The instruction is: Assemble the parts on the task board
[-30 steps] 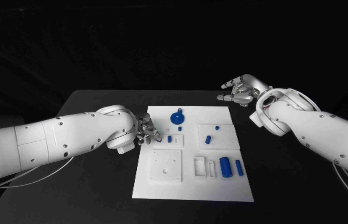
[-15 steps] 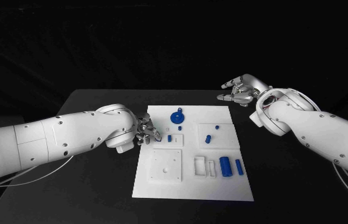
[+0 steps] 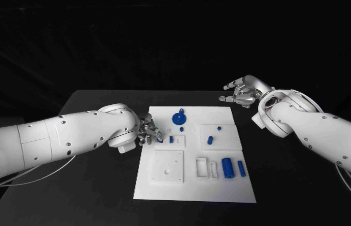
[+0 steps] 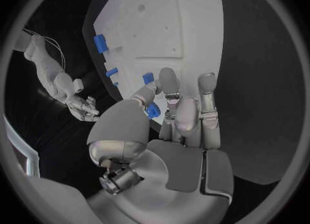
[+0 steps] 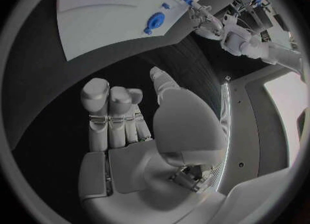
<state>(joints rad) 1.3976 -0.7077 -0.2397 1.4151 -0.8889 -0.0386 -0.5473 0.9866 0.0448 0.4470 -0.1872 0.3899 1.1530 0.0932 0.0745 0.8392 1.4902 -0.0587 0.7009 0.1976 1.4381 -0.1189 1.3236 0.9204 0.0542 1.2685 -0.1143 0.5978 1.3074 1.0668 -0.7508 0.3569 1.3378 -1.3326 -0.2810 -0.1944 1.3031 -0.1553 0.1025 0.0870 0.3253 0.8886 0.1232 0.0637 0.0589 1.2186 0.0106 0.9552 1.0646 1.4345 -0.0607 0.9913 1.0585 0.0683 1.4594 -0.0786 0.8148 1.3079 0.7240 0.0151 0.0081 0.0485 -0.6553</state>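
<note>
The white task board (image 3: 191, 185) lies in the middle of the black table. My left hand (image 3: 148, 134) hovers at the board's left edge and pinches a small blue part (image 3: 160, 140) between thumb and finger; the left wrist view shows that part (image 4: 152, 111) at the fingertips (image 4: 169, 78) just over the board (image 4: 187, 22). On the board are a round blue wheel (image 3: 178, 118), small blue pegs (image 3: 210, 140) and two blue cylinders (image 3: 227, 167). My right hand (image 3: 241, 91) hangs off the board's far right corner, fingers curled in with nothing in them (image 5: 110, 108).
White raised blocks (image 3: 168, 167) and a slotted frame (image 3: 205, 167) sit on the near half of the board. Bare black table (image 3: 95, 185) stretches to both sides of the board and behind it.
My left hand has stayed still with the small blue part in its fingers. The right hand has stayed put.
</note>
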